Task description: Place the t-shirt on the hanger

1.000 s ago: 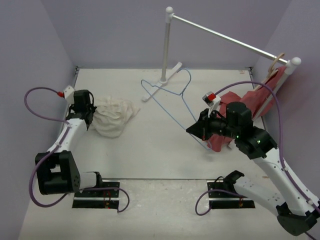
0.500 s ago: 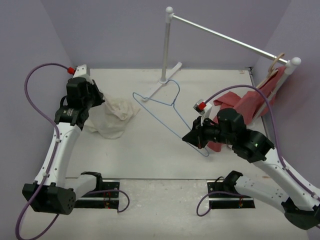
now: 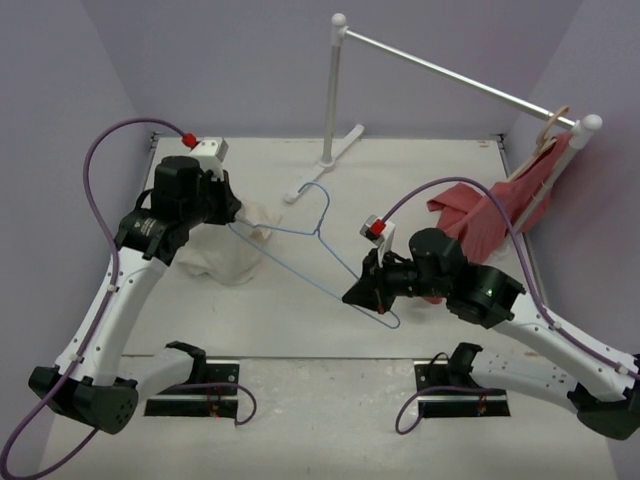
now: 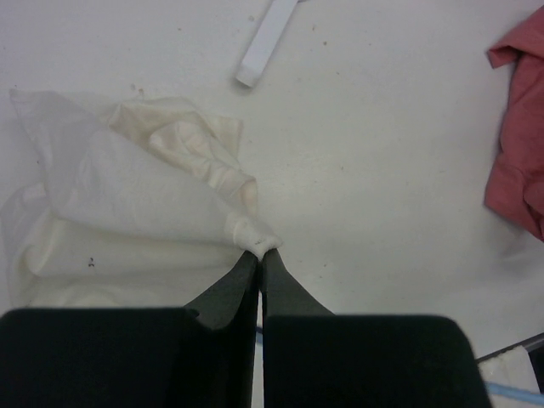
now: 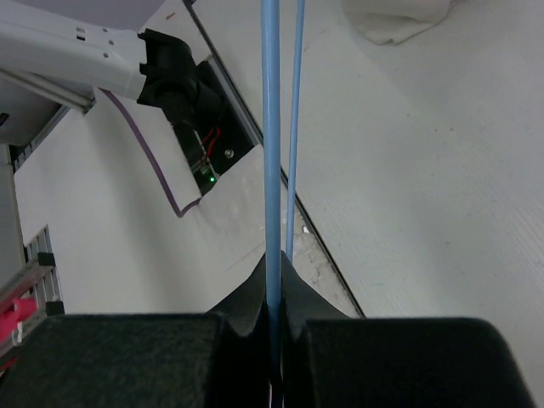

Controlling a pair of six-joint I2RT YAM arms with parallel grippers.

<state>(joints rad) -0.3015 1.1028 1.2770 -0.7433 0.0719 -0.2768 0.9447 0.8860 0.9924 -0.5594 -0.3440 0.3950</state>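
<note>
The white t-shirt lies crumpled at the left of the table. My left gripper is shut on a pinched fold at the shirt's right edge and lifts it; the wrist view shows the fold between the closed tips. The light-blue wire hanger is held off the table, with its hook toward the back and its far corner close to the lifted fold. My right gripper is shut on the hanger's lower right end; the wire runs straight up from the closed tips.
A white clothes rack has its pole at the back centre, its foot on the table and its rail running right. A tan wooden hanger with a red garment hangs at the right end. Lilac walls enclose three sides.
My left gripper has risen and moved right toward the centre, pulling the t-shirt fold up. My right gripper has carried the hanger left and nearer, toward the shirt.
</note>
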